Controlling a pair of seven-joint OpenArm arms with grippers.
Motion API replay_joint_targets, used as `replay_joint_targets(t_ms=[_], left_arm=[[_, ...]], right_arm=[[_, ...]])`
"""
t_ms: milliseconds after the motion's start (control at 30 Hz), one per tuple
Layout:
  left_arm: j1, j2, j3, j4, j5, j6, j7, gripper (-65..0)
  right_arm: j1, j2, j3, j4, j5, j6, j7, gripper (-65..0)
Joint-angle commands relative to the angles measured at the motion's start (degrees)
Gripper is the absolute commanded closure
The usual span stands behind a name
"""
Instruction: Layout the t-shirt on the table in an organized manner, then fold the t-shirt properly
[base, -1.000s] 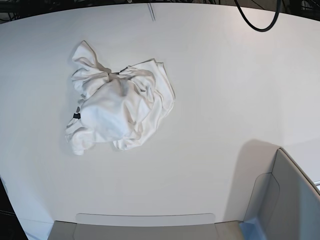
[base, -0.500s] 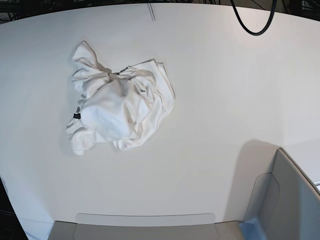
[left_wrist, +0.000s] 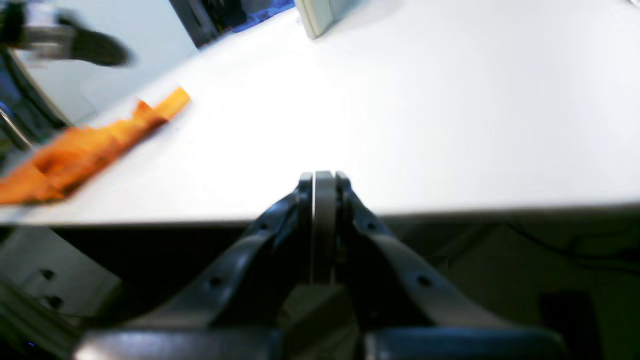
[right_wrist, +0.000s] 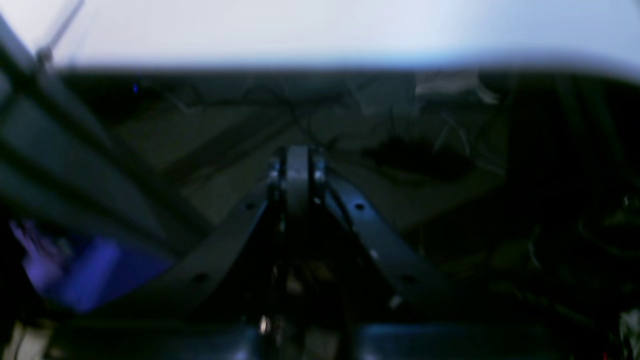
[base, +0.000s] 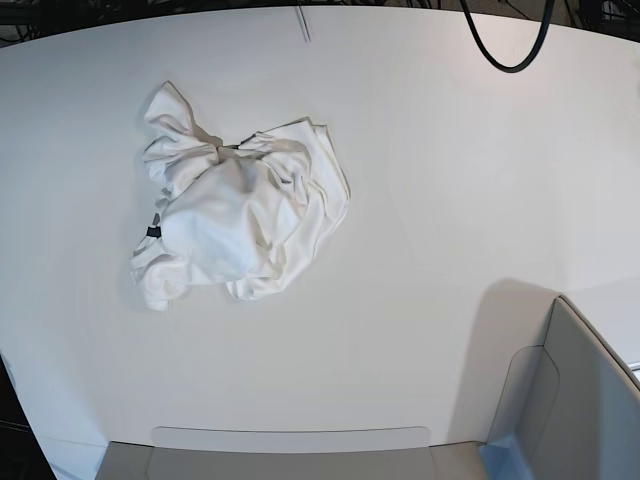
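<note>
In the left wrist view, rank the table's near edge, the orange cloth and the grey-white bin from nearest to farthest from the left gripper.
Measured from the shut left gripper:
1. table: its near edge lies right at the fingertips.
2. orange cloth: farther off, out to the left.
3. grey-white bin: farthest, at the top of the view.

The t-shirt (base: 235, 222), plain white from what shows, lies crumpled in a rumpled heap on the left half of the broad white table (base: 440, 180), folds bunched up at its middle, a small dark tab, perhaps its label, at its left edge, unfolded.
</note>
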Motion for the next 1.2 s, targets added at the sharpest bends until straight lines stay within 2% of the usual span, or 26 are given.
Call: replay_joint_targets(t_ms=[0,467,667,900,967,1067,1167], left_arm=[[2.15,-0.26,-0.75,1.47,-0.84,0.78,-4.87,0.0],[3.56,2.20,-1.10,13.17,-0.84,0.78,-4.96,0.0],[3.30,3.61,-1.37,20.46,-0.84,0.78,-4.96,0.0],[1.45,3.78,1.97,28.02,-0.49,0.78,-4.96,0.0],[1.01,3.87,3.47,29.34,-0.40,0.69,-4.87,-2.6],[-0.04,3.87,6.02,31.19,-0.32,0.60,-4.34,-5.4],[-0.75,3.78,7.51,34.09,1.71,0.43,0.05,-7.8]], right_arm=[[-1.60,0.28,0.12,1.46,0.21,-0.03,1.64,-0.2],[-0.20,0.72,0.21,7.17,0.56,-0.21,1.64,-0.2],[1.47,0.81,-0.23,10.69,7.07,-0.21,1.55,-0.3],[2.79,2.21,-0.23,15.96,7.86,-0.12,1.20,-0.3],[2.88,2.21,-0.14,17.28,7.86,-0.12,-0.82,-0.3],[2.88,2.21,-0.06,21.24,7.86,-0.12,-7.06,-0.4],[2.88,2.21,-0.14,25.46,7.86,-0.12,-11.81,-1.9]])
